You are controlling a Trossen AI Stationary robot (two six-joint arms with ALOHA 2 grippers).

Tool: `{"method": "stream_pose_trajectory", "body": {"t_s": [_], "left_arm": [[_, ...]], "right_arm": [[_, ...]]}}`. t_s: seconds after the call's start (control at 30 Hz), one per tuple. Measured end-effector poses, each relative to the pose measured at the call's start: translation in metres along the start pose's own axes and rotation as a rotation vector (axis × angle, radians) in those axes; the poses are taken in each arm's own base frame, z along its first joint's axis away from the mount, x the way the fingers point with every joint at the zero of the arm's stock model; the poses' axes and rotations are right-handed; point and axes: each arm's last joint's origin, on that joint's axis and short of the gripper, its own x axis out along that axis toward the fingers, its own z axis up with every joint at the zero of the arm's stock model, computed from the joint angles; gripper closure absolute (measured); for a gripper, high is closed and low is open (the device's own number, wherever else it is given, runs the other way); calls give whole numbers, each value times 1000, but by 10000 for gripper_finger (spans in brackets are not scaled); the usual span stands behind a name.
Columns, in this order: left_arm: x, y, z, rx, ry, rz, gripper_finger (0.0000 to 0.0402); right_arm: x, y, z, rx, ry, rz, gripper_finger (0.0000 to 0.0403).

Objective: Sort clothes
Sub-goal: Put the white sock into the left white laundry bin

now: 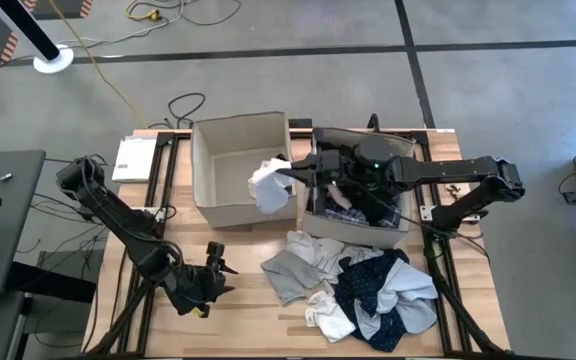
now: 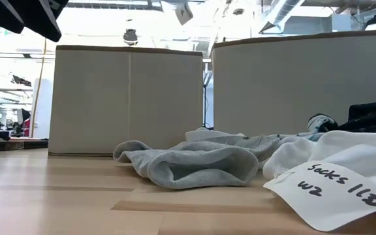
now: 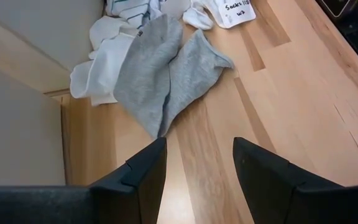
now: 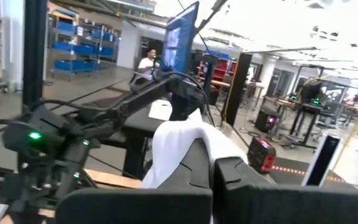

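Right jaws (image 1: 290, 172) were clenched on a white garment (image 1: 267, 186), hanging it over the left box (image 1: 208, 160), just by the right box (image 1: 400, 232). Left jaws (image 3: 194, 163) hung released over the counter (image 1: 238, 300), nr a grey garment (image 1: 290, 274). Rest of clothes (image 1: 383, 295) lay heaped w/ it.

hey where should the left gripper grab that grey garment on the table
The grey garment lies flat, one pointed corner nearest the open left gripper. Probably best to come down from above and pinch that corner: it sits on bare table, clear of the white clothes.
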Motion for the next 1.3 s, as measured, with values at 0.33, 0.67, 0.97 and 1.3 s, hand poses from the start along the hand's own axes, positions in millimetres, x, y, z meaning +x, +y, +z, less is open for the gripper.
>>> {"method": "stream_pose_trajectory", "body": {"t_s": [0.33,0.67,0.97,1.3], "left_arm": [[-4,-7,-2,-3,-6,-22,221],[-11,-15,-4,23,-35,18,221],[-11,-14,-4,37,-34,23,221],[-11,-14,-6,60,-17,28,221]], "right_arm": [[-1,-16,-4,19,9,-31,403],[-1,-18,-3,-20,2,-28,403],[-3,-30,-2,-21,-35,-21,403],[-4,-36,0,-34,-68,-25,403]]}}
